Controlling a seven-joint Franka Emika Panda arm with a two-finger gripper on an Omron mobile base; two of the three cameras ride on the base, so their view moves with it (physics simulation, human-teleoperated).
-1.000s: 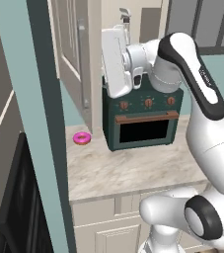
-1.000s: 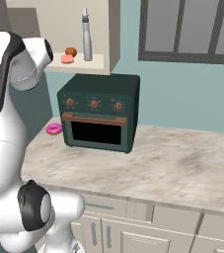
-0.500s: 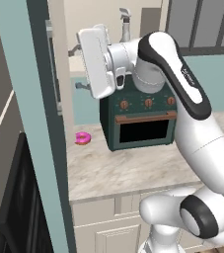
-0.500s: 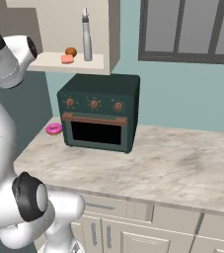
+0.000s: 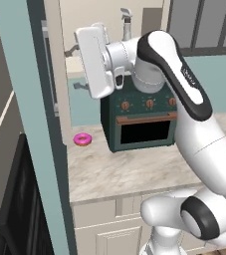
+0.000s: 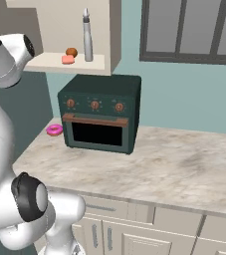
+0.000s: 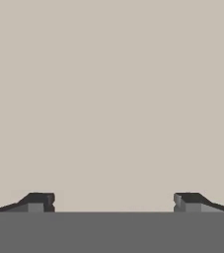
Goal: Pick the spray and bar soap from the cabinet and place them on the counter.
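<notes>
The spray point(image 6: 87, 37) stands upright on the shelf of the open cabinet point(image 6: 112, 30), and its nozzle point(image 5: 126, 15) shows behind my arm. The salmon-pink bar soap point(image 6: 67, 60) lies flat at the shelf's front, left of the spray. My gripper point(image 5: 76, 67) is raised at shelf height, left of the spray, pointing at the open cabinet door point(image 5: 53, 74). In the hand view its fingertips point(image 7: 37, 201) stand wide apart, open with nothing between them, facing a plain cream surface. The beige marbled counter point(image 6: 164, 167) stretches below.
A dark-green oven point(image 6: 99, 117) sits on the counter under the cabinet, with a pink donut point(image 6: 54, 130) to its left. A small orange-brown ball point(image 6: 71, 52) rests behind the soap. A window point(image 6: 189, 27) is on the right wall.
My arm has swung to the left, carrying the hand from in front of the oven's top toward the open cabinet door. The shelf's things have not moved.
</notes>
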